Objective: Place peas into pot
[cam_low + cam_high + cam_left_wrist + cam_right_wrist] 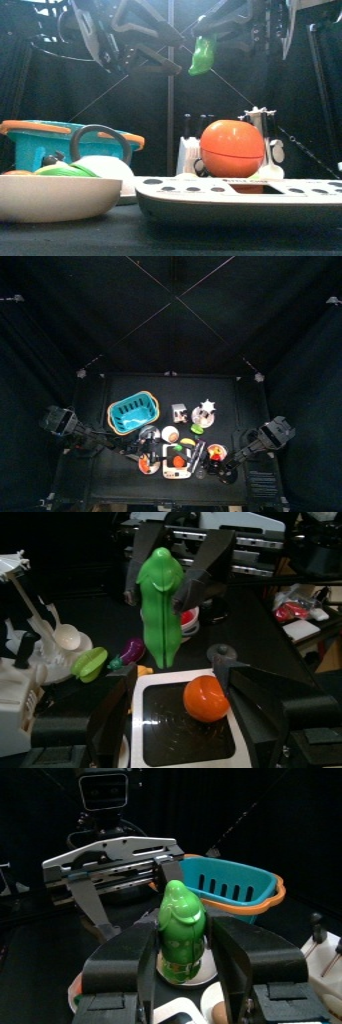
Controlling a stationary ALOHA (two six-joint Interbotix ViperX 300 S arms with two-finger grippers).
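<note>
A green pea pod (181, 933) stands upright between my right gripper's (181, 953) jaws, which are shut on it. It hangs high above the table in the front view (201, 55). In the left wrist view the pod (160, 607) hangs from the right gripper (171, 567), right in front of my left gripper (167, 687), which is open and empty. In the right wrist view the left gripper (127, 888) faces the pod with its jaws spread. A small white vessel with red food in it shows behind the pod; I cannot tell whether it is the pot.
A teal basket with an orange rim (131, 411) stands at the left rear. An orange round toy (230, 145) sits on a black tray with a white rim (241, 195). A white bowl (54, 200) with green food is at the front left.
</note>
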